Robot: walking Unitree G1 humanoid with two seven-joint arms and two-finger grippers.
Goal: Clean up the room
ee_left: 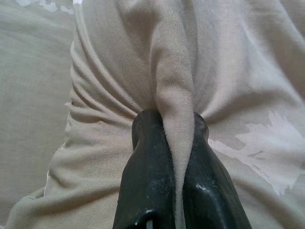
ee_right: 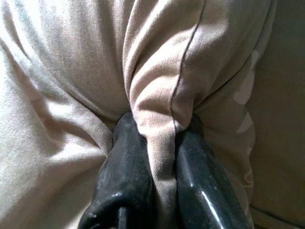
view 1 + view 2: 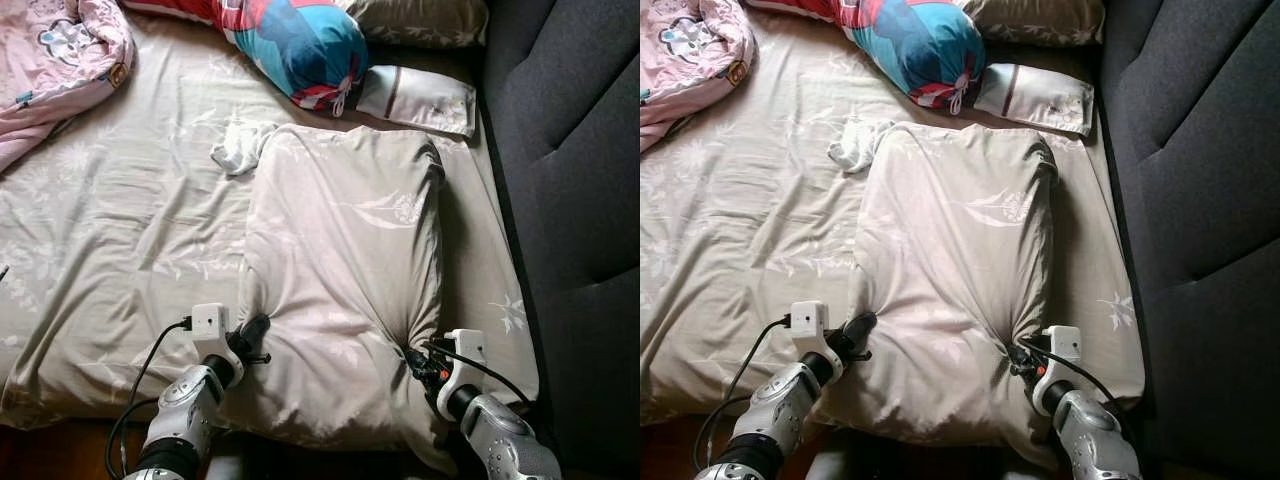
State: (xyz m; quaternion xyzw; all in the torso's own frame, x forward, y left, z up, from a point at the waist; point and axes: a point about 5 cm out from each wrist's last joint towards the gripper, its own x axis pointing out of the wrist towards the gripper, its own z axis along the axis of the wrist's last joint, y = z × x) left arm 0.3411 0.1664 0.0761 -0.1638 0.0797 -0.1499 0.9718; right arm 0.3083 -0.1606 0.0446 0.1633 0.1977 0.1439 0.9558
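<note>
A large beige pillow (image 3: 345,260) with a pale leaf print lies lengthwise on the bed, its near end at the mattress edge. My left gripper (image 3: 255,330) is shut on a pinched fold of the pillow's near left side; the cloth runs between the black fingers (image 1: 150,162). My right gripper (image 3: 413,358) is shut on a bunched fold at the pillow's near right side, with the fabric and its seam squeezed between the fingers (image 2: 128,157). Creases fan out from both grips.
The bed sheet (image 3: 110,220) matches the pillow. A white sock (image 3: 235,148) lies by the pillow's far left corner. A blue and red cushion (image 3: 300,45), a small white pillow (image 3: 420,98) and a pink blanket (image 3: 50,60) are further back. A dark padded headboard (image 3: 575,150) stands on the right.
</note>
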